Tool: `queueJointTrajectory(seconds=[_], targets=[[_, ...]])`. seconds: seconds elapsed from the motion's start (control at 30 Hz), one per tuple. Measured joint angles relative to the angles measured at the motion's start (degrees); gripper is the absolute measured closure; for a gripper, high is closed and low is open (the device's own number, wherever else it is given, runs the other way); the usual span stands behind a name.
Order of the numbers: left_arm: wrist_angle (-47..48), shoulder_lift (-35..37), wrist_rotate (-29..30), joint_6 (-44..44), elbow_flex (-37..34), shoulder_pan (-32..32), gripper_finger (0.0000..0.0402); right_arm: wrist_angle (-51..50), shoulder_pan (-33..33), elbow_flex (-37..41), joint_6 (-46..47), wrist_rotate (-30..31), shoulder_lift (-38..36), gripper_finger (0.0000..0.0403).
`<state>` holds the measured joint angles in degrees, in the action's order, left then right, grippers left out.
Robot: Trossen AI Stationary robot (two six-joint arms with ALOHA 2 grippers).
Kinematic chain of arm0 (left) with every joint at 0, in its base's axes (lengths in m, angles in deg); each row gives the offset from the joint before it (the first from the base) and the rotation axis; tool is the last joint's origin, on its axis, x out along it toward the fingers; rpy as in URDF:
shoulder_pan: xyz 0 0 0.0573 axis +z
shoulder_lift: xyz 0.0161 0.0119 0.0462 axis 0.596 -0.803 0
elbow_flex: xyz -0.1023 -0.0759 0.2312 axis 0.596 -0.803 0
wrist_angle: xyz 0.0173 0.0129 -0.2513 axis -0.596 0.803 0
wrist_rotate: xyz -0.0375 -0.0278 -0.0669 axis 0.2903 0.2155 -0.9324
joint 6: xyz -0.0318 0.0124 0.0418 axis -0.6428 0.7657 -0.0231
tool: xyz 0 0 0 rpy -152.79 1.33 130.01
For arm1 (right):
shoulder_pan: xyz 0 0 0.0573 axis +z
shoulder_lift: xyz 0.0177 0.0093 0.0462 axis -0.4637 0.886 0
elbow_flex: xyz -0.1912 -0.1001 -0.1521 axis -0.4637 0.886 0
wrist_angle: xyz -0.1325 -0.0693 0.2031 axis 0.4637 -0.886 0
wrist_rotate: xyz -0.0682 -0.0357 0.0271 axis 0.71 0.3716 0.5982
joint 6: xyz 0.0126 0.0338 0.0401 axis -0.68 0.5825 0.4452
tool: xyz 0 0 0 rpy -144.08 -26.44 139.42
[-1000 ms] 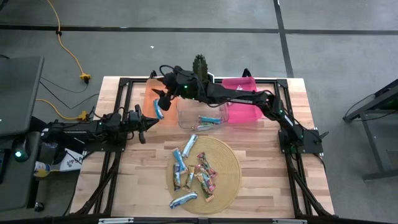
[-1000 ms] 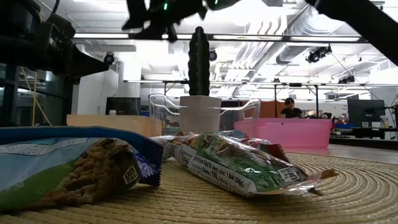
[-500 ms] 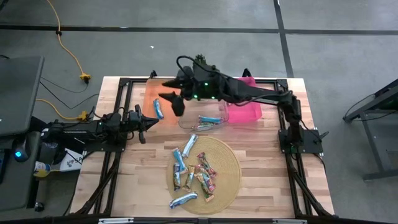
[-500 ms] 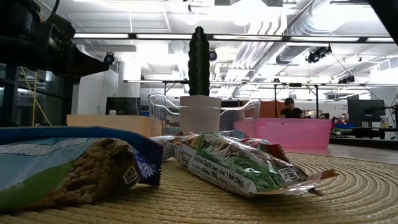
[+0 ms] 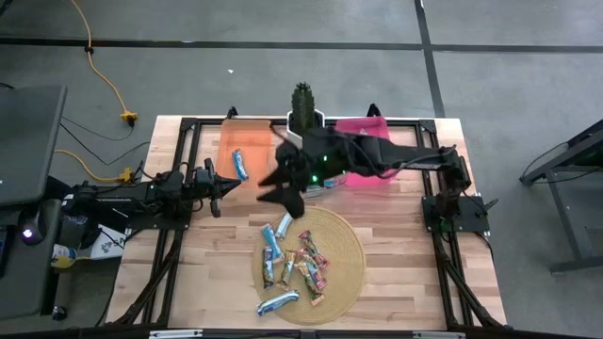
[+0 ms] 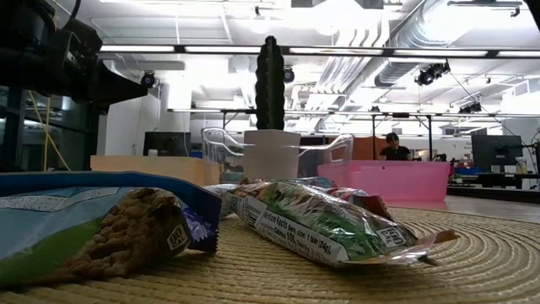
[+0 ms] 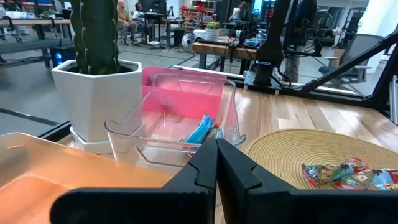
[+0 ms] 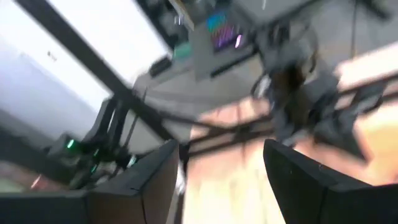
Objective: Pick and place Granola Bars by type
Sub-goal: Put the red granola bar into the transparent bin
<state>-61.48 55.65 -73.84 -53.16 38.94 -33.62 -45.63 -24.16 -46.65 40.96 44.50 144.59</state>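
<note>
Above the table's middle, the right gripper (image 5: 283, 185) hangs with fingers spread and empty, its arm stretching leftward across the clear bin (image 5: 325, 174) from the base at the right edge. Over at the left side, the left gripper (image 5: 221, 185) waits with fingers pressed together, holding nothing. Below lies a light wooden table (image 5: 405, 264) on a grey floor with a yellow cable (image 5: 108, 85); a potted cactus (image 5: 301, 99) stands at the far edge between the orange bin (image 5: 247, 141) and the pink bin (image 5: 369, 141). Most Granola Bars (image 5: 297, 264) lie heaped on a round woven mat (image 5: 349, 254), just nearer than the right gripper; one blue bar (image 5: 240, 165) lies in the orange bin.
</note>
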Motion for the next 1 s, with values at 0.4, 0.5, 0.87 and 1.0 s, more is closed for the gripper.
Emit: queueJointTrajectory(seconds=[0.4,0.5,0.87,1.0], targets=[[0.0,0.0,0.0,0.0,0.0,0.0,0.04,-13.0,11.2,0.0,12.2,5.6,0.0,0.0183],[0.0,0.0,0.0,0.0,0.0,0.0,0.04,-15.1,13.6,0.0,15.0,8.8,0.0,0.0183],[0.0,0.0,0.0,0.0,0.0,0.0,0.04,-21.9,21.5,0.2,26.0,20.5,0.1,0.0183],[0.0,0.0,0.0,0.0,0.0,0.0,0.04,-25.0,23.7,0.2,30.6,25.0,0.1,0.0183]])
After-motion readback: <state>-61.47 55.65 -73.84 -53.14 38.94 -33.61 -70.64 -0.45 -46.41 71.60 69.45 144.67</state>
